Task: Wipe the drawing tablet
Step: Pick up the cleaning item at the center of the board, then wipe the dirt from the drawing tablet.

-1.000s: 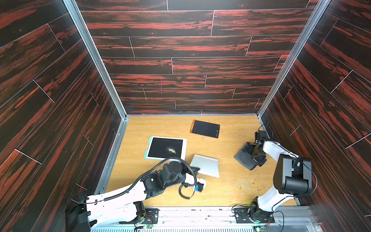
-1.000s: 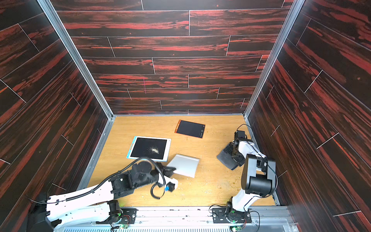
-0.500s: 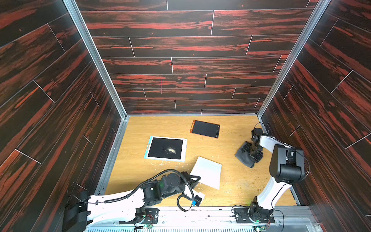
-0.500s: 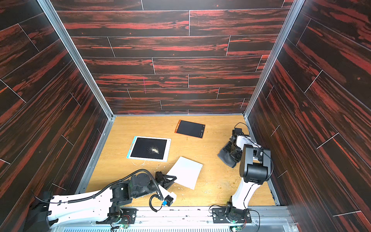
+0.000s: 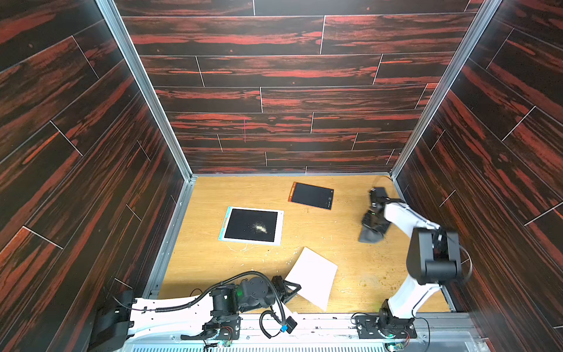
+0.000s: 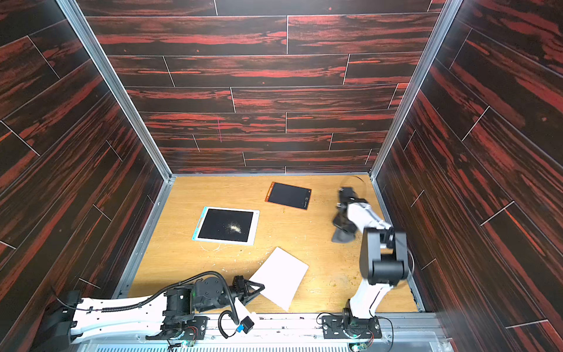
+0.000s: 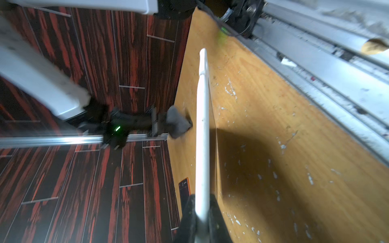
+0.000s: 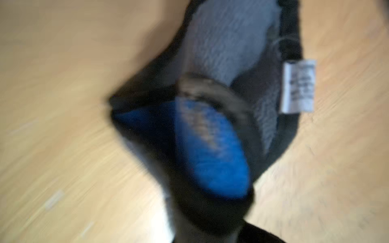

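The drawing tablet (image 5: 251, 225) (image 6: 226, 226) lies flat left of centre, white-framed, with a patch of pale crumbs on its black screen. Far to its right my right gripper (image 5: 374, 220) (image 6: 343, 222) (image 8: 170, 105) is shut on a grey cloth (image 5: 370, 236) (image 6: 341, 237) (image 8: 227, 42), whose lower part hangs down to the table. The right wrist view is blurred; the blue in it is the cloth's other side. By the front edge my left gripper (image 5: 293, 289) (image 6: 258, 289) (image 7: 201, 212) is shut on a corner of a white flat board (image 5: 313, 282) (image 6: 280, 277) (image 7: 203, 126), tilted off the table.
A smaller orange-edged tablet (image 5: 311, 195) (image 6: 288, 195) lies near the back wall. Pale crumbs dot the wooden table (image 5: 213, 195) in front of the drawing tablet. Dark wood-patterned walls (image 5: 274, 91) close in three sides. A metal rail (image 5: 320, 323) runs along the front.
My right gripper has closed on the grey cloth and drawn it up a little. My left arm has pulled back toward the front rail, turning the white board with it.
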